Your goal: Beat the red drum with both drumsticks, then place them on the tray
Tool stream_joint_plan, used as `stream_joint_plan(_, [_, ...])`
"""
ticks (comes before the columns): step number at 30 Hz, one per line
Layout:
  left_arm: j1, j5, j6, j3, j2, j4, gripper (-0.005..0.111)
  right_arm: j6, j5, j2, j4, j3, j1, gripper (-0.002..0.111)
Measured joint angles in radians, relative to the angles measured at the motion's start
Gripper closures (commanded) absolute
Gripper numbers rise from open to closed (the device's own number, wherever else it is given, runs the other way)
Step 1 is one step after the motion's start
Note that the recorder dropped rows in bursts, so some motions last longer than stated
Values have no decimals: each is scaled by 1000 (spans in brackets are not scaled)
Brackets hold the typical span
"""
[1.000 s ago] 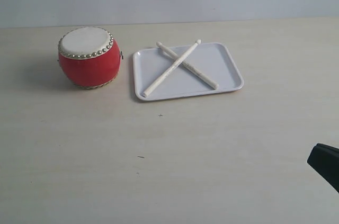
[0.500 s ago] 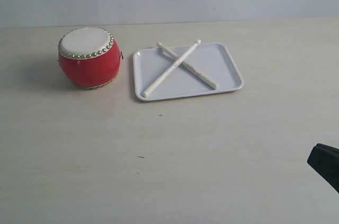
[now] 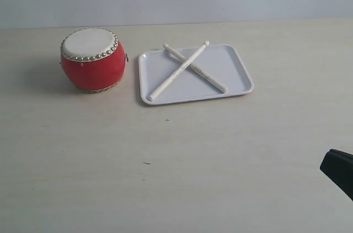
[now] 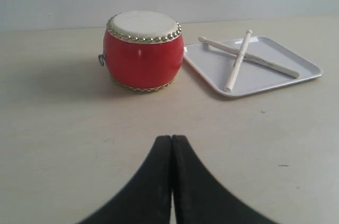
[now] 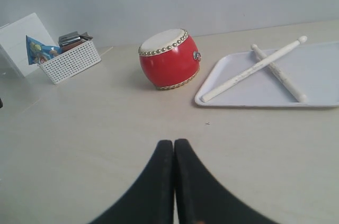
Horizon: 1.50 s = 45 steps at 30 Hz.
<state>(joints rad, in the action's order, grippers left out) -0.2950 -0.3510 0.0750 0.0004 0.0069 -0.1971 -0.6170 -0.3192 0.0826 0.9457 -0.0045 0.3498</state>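
The red drum (image 3: 92,60) stands upright on the table at the left, its cream skin facing up. To its right lies the white tray (image 3: 237,70), and on it the two drumsticks (image 3: 182,69) rest crossed over each other. The left gripper (image 4: 171,138) is shut and empty, well above the bare table a good way short of the drum (image 4: 143,50). The right gripper (image 5: 174,142) is also shut and empty, short of the tray (image 5: 323,78) and the drumsticks (image 5: 254,70). In the exterior view only a black part of the right arm (image 3: 337,170) shows at the right edge.
A white basket (image 5: 71,60) holding small packets stands beyond the drum (image 5: 168,59) in the right wrist view, with a white board leaning behind it. A pale wall closes the far side of the table.
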Motion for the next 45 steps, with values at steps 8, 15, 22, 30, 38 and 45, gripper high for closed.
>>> stream_joint_plan(8, [10,2,-34,0,0,-9,107,0,0,0,0,0,0,108])
stream_joint_plan(15, [10,2,-45,0,0,6,107,0,0,0,0,0,0,108])
stream_joint_plan(22, [10,2,-49,0,0,106,107,0,0,0,0,0,0,108])
stream_joint_plan(30, [12,0,-49,0,0,131,107,0,0,0,0,0,0,108])
stream_joint_plan(38, [91,-2,-49,0,0,135,107,0,0,0,0,0,0,108])
stream_joint_plan(45, [182,-2,-49,0,0,135,107,0,0,0,0,0,0,108])
